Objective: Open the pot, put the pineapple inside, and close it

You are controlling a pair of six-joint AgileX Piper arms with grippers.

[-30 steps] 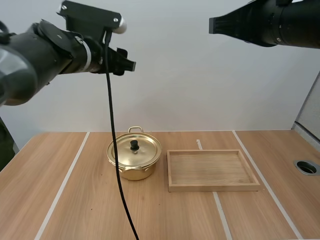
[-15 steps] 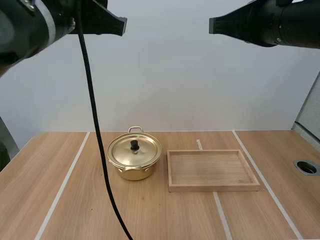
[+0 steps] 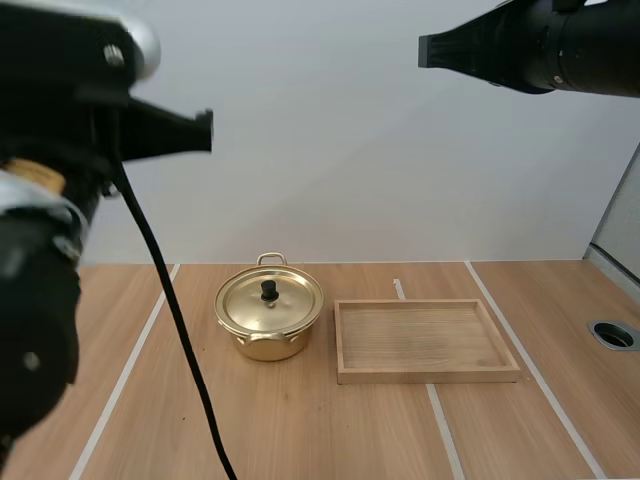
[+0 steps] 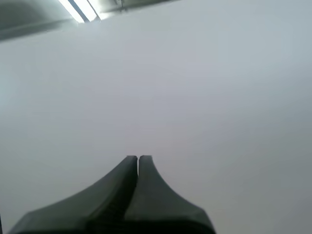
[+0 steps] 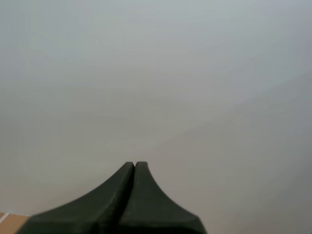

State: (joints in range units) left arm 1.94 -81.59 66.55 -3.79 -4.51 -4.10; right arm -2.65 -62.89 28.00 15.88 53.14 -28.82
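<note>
A gold pot (image 3: 268, 318) stands on the wooden table, its lid on and a black knob (image 3: 268, 290) on top. My left gripper (image 3: 205, 131) is raised high above the table's left side, pointing toward the back wall; in the left wrist view its fingers (image 4: 138, 160) lie together as one dark wedge, holding nothing. My right gripper (image 3: 425, 50) hangs high at the right, also far above the table; in the right wrist view it (image 5: 134, 165) is shut on nothing.
A shallow wooden tray (image 3: 425, 340) lies just right of the pot, with nothing in it. White tape lines (image 3: 130, 365) run across the tabletop. A round cable hole (image 3: 612, 334) sits near the table's right edge.
My left arm has swung back toward the camera and its fingers have closed from wide open to shut. The right arm, pot and tray have not moved.
</note>
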